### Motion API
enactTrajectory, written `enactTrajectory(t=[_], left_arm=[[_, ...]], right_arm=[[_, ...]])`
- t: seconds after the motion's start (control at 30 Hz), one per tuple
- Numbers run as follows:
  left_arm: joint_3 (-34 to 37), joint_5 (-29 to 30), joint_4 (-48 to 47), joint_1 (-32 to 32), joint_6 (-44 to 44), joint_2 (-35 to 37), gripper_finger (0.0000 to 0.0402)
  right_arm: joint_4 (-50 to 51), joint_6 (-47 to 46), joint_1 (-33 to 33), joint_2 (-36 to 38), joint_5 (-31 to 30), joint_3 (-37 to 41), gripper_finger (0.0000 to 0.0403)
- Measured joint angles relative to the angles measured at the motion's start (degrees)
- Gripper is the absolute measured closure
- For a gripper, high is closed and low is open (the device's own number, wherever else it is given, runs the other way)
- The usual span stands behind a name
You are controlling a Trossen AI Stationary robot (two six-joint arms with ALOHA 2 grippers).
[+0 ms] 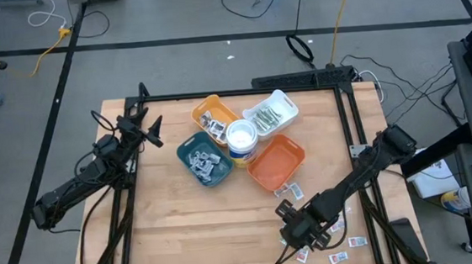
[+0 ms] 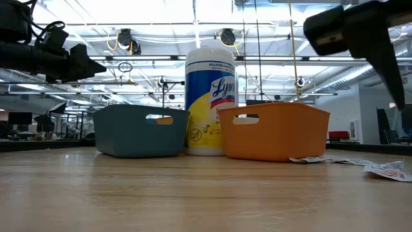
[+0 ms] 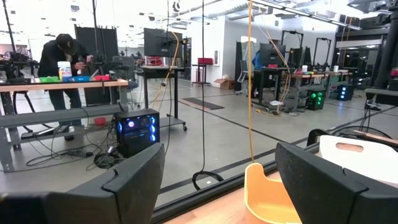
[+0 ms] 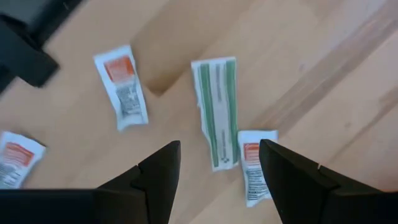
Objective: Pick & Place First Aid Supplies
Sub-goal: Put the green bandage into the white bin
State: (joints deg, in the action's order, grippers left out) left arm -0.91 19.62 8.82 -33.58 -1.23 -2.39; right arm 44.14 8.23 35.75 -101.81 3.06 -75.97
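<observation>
Around the white round tub [image 1: 242, 138] in the middle of the table [image 1: 185, 229] sat four trays. The blue tray [image 1: 204, 160] held a heap of small white packets [image 1: 202, 161], the yellow tray [image 1: 215, 117] held a few more, and the white tray [image 1: 271, 114] held thin green strips. The orange tray [image 1: 277, 161] looked empty. So some of the sorting seemed done, but not all.

Loose packets [image 1: 292, 191] lay on the wood just past the orange tray, on the side away from the tub, and more were scattered far from the tub near the table's corner. These were left to pick up.

The right gripper [image 1: 297, 231] hung low over that far patch. Its fingers stood apart with nothing between them. Right under the gap lay a green strip [image 4: 217, 111], with a red-marked packet [image 4: 254, 163] touching its end. Another red-marked packet [image 4: 122, 86] lay nearby, and a third [image 4: 15, 155] was cut off at the edge. I think the strip was the next thing to grab.

The left gripper [image 3: 217, 180] waited up high, far from the tub on the blue tray's side. Its fingers were wide apart and empty.

From above, the print on the packets was too small to read. I could not count what was in the trays. The right arm hid some of the loose packets.
</observation>
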Motion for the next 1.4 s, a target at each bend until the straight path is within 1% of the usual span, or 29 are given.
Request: enactTrajectory(t=[0.23,0.3,0.4,0.53,0.6,0.7,1.07,1.27,1.4], left_arm=[[0.00,0.00,0.00,0.02,0.00,-0.01,0.0094],[0.00,0.00,0.00,0.00,0.00,0.00,0.0094],[0.00,0.00,-0.02,0.01,0.00,0.00,0.0094],[0.00,0.00,-0.01,0.00,0.00,0.00,0.0094],[0.00,0.00,0.00,0.00,0.00,0.00,0.0094],[0.00,0.00,-0.02,0.00,0.00,0.00,0.0094],[0.00,0.00,-0.02,0.00,0.00,0.00,0.0094],[0.00,0.00,-0.02,0.00,0.00,0.00,0.0094],[0.00,0.00,-0.02,0.00,0.00,0.00,0.0094]], right_arm=[[-6.07,0.85,0.00,-5.05,0.26,-0.04,0.0190],[-7.99,0.88,0.00,-6.54,1.42,-0.04,0.0190],[-9.23,0.42,0.00,-8.61,3.22,-0.04,0.0190],[-9.69,0.09,0.00,-10.01,3.22,-0.04,0.0196],[-9.72,-0.07,0.00,-10.24,3.17,-0.06,0.0208],[-9.84,-0.09,0.00,-10.26,3.16,-0.10,0.0241],[-11.99,-0.25,0.00,-10.34,3.24,-0.10,0.0391],[-11.80,-4.43,-0.02,-10.08,3.07,-0.08,0.0401],[-10.08,-4.59,-0.02,-8.47,3.02,-0.41,0.0402]])
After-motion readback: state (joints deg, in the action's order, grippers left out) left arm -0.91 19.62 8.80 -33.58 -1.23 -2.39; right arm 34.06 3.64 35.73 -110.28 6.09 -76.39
